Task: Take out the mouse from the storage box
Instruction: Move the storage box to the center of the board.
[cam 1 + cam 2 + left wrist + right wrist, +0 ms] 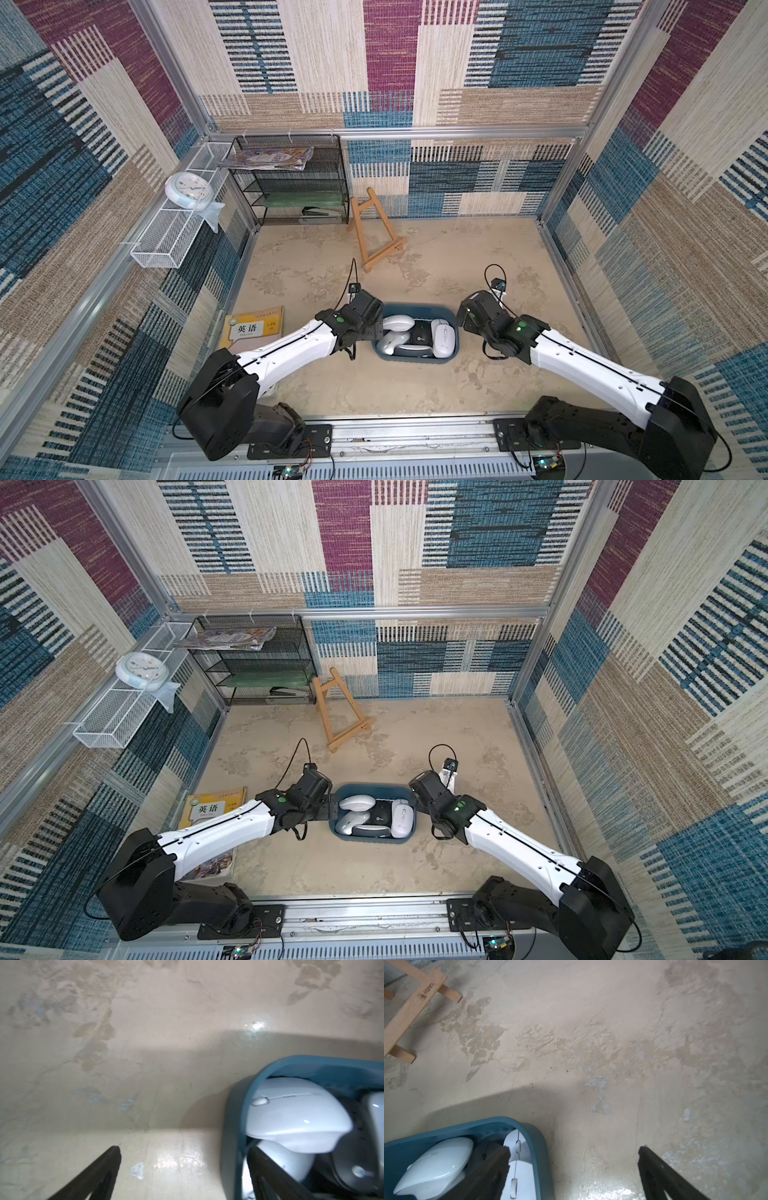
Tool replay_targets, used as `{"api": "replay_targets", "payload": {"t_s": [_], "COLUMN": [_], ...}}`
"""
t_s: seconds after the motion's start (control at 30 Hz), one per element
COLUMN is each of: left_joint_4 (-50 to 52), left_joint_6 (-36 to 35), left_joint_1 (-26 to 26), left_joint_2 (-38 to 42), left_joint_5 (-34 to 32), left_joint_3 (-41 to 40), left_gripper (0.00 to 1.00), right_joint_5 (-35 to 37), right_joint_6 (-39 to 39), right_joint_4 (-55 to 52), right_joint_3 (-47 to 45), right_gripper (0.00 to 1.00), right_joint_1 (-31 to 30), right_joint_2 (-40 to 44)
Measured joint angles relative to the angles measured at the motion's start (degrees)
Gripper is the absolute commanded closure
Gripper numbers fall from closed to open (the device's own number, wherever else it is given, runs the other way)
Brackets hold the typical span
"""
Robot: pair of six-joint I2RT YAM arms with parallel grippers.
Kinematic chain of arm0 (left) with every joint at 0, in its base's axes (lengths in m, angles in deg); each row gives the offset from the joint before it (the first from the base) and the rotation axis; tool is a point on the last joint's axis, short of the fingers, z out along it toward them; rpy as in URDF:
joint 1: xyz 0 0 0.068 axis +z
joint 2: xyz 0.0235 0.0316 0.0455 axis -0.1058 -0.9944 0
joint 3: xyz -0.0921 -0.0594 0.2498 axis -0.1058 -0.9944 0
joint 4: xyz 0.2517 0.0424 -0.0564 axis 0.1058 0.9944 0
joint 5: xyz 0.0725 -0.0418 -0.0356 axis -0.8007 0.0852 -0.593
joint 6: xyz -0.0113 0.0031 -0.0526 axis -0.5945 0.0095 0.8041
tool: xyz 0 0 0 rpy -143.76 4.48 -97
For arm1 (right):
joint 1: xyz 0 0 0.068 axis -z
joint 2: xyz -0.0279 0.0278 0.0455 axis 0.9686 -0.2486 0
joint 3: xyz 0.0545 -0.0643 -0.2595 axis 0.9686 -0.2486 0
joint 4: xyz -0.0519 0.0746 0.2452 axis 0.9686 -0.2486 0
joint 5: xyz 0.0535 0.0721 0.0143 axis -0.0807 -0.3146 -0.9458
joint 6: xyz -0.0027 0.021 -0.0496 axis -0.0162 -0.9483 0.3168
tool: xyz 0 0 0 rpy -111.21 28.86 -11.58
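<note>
Left arm (286, 353) and right arm (582, 361) low, inward; left tool (184, 1150) and right tool (574, 1149) (jaws wide apart).

A: Top pair?
B: Mounted high over the near rail (415, 432), facing down and forward; far off, whole cell in frame, near-identical coverage.
A: Left wrist?
B: Very close, low over the tabletop (145, 1064), aimed steeply down at it and one end of the storage box (232, 1126).
A: Right wrist?
B: Equally close, aimed at the opposite end, easel (411, 1009) foot at frame edge.
A: Overlap?
B: Storage box and tabletop in all four.
</note>
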Motion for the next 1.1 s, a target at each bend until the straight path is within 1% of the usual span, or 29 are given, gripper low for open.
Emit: {"api": "replay_targets", "payload": {"t_s": [0.13, 0.23, 0.3, 0.47, 0.6, 0.77, 1.1], "left_joint_4": [-3.9, -6.7, -8.2, -11.0, -11.6, -12.1, -9.3], "left_joint_6": [0.3, 2.0, 2.5, 3.6, 4.5, 5.7, 6.9], "left_joint_1": [0.2, 0.2, 0.2, -0.1, 0.0, 0.0, 0.0], "left_joint_2": [0.3, 1.1, 1.0, 0.1, -0.6, -2.1, -4.1], "left_joint_5": [6.8, 11.7, 15.1, 20.4, 21.1, 21.2, 19.9], "left_joint_3": [-0.9, -2.8, -3.3, -3.3, -3.3, -2.8, 1.2], "left_gripper": [0.02, 0.07, 0.08, 0.08, 0.08, 0.09, 0.09], "right_joint_5": [-7.5, -12.4, -14.8, -21.6, -25.3, -27.6, -26.1], "right_joint_6": [-0.5, -1.4, -1.9, -2.1, -2.0, -2.0, -1.6], "right_joint_4": [5.5, 9.0, 10.6, 14.8, 16.3, 18.2, 15.9], "right_joint_3": [-2.0, -3.7, -4.9, -7.4, -7.8, -7.3, -2.3], "right_gripper": [0.01, 0.01, 0.01, 0.01, 0.01, 0.01, 0.00], "right_joint_1": [0.0, 0.0, 0.0, 0.0, 0.0, 0.0, 0.2], "right_joint_2": [-1.1, -1.1, -1.0, -1.8, -3.5, -4.4, -9.6]}}
